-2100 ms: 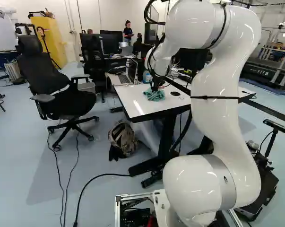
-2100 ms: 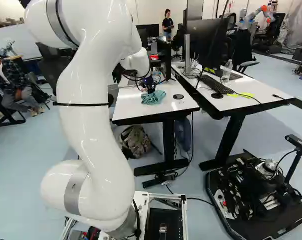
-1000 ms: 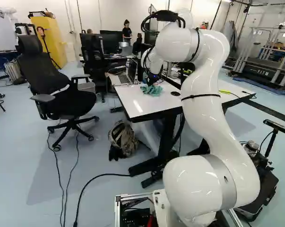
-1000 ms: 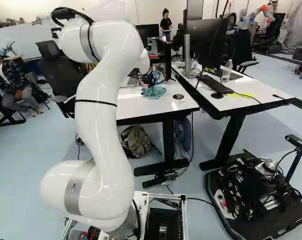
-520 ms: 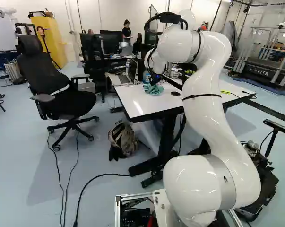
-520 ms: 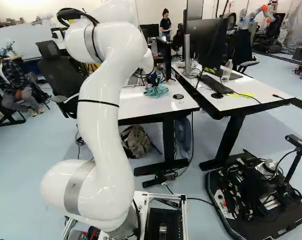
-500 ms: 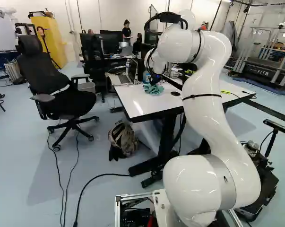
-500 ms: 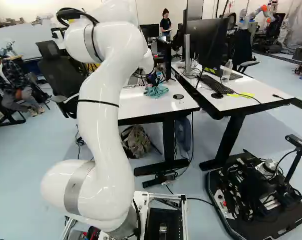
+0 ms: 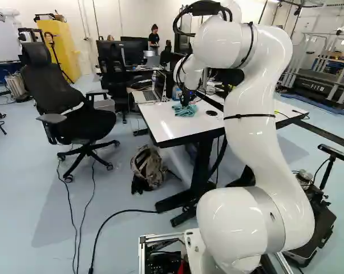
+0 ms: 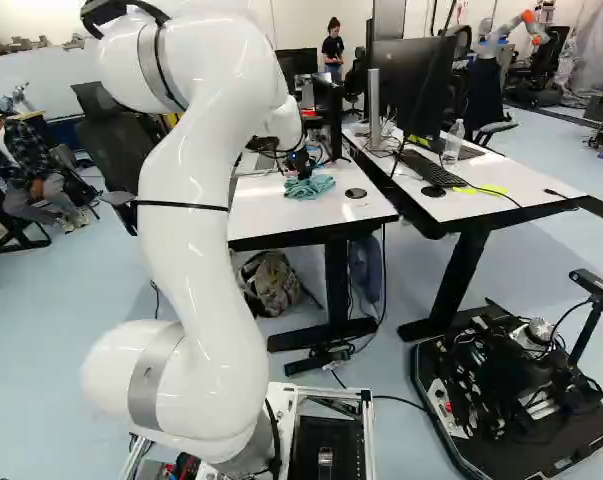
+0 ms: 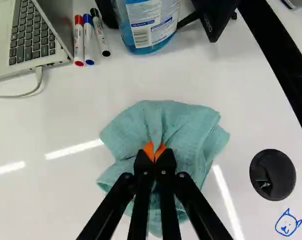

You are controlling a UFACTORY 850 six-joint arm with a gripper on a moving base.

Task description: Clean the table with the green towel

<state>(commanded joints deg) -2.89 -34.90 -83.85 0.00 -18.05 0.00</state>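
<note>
The white, glossy desk (image 9: 160, 128) carries streaks of reflected light and, near a round black disc (image 11: 272, 175), a small blue drawing of an animal's face (image 11: 287, 224). A black office chair (image 9: 37, 85) stands to its left in the left base view, a yellow cabinet (image 9: 72, 48) farther back; a backpack (image 9: 150, 166) sits on the floor by the desk's legs. The bottle of blue liquid (image 11: 151, 30) stands beyond the towel, labelled, beside three capped markers (image 11: 79, 40) and an open laptop (image 11: 35, 35). On the next desk over (image 10: 536, 190) is a clear bottle (image 10: 454, 142) — its contents I cannot tell. The hand (image 9: 187, 99) is narrow — its orange pads pinch a fold of the green towel (image 11: 191, 127), bunched on the desk beneath it.
</note>
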